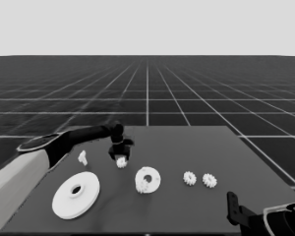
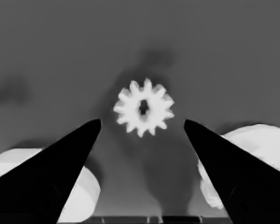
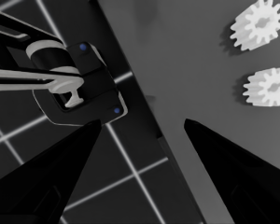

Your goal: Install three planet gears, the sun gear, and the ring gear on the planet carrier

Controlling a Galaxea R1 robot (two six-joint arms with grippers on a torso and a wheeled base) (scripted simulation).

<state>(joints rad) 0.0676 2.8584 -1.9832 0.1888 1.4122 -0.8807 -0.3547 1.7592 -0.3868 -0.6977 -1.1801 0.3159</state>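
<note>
The left claw (image 1: pixel 121 158), fingers spread, hangs over a toothed white gear (image 2: pixel 143 107) lying flat on the counter (image 1: pixel 187 147). The right claw (image 3: pixel 142 140), also spread, is parked at the counter's corner.

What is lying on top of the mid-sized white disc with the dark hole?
One small white toothed gear sits on the near edge of the smaller round part. Its centre hole stays uncovered. What lies beneath the gear is hidden.
</note>
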